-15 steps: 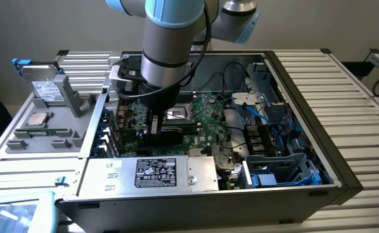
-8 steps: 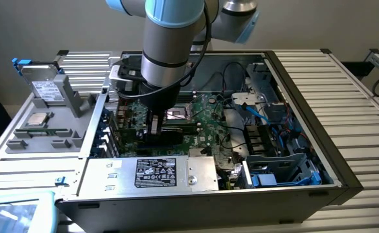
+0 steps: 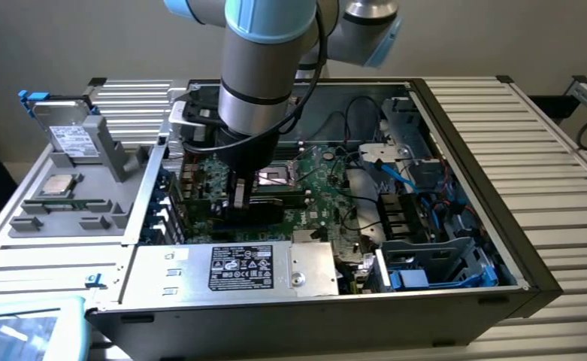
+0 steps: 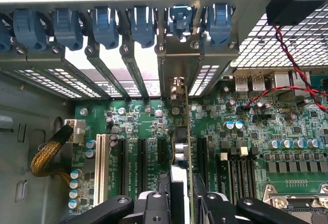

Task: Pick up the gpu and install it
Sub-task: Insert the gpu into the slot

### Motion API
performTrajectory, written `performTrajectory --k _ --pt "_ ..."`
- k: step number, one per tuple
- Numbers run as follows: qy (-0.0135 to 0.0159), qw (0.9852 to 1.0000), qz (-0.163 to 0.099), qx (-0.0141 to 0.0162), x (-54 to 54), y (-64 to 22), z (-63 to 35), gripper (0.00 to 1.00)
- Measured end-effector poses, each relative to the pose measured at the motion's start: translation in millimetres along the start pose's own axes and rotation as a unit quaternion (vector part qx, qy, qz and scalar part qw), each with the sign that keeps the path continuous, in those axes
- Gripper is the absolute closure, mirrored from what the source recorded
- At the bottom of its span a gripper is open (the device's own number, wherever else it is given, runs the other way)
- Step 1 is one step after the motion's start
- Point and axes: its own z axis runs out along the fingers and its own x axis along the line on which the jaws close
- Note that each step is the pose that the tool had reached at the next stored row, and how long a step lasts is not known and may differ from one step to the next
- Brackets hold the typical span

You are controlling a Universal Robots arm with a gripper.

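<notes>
So the black two-finger gripper [image 4: 180, 203] was down inside the open grey metal PC case [image 3: 534, 278], jaws partly closed around the gpu [image 4: 180, 147], a thin green card seen edge-on, standing upright over the big green motherboard [image 4: 287, 126]. The card's metal bracket sat at the rear slot openings under the row of blue plastic retention clips [image 4: 105, 26], and its lower edge was lined up with one of the long black expansion slots [image 4: 124, 165]. I couldn't tell whether it was fully seated. My take: keep it dead vertical, push straight down, and watch the red wires [image 4: 287, 55] nearby.
</notes>
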Motion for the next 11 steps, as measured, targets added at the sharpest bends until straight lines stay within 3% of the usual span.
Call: performTrajectory --k 11 --pt "0.0 1.0 0.0 0.0 0.0 0.0 0.0 0.72"
